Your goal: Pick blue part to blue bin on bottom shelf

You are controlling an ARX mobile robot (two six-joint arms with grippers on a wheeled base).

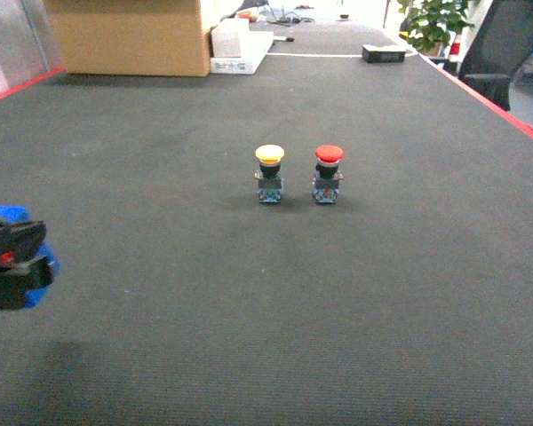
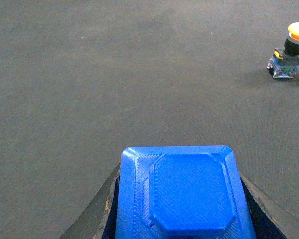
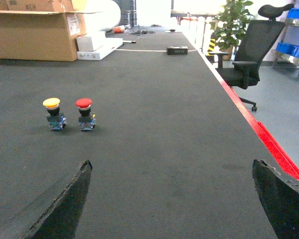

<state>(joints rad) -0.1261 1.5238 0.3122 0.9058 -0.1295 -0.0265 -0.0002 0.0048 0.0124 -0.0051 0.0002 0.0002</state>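
Two jaws of the left gripper [image 1: 13, 264] are clamping the blue part [image 2: 182, 196] near the mat's [image 1: 266, 311] left edge, risking slippage in transit.

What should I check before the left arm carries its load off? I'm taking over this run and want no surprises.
1. Blue 3D-printed part with a raised octagonal top sits between the left gripper fingers: ok.
2. Part lifted off the dark textured mat: cannot tell.
3. Right gripper open with nothing between its fingers: ok.
4. Yellow mushroom pushbutton and red mushroom pushbutton stand upright, well away from both grippers: ok.
5. Blue bin and bottom shelf in sight: ok, both appear in the right wrist view.
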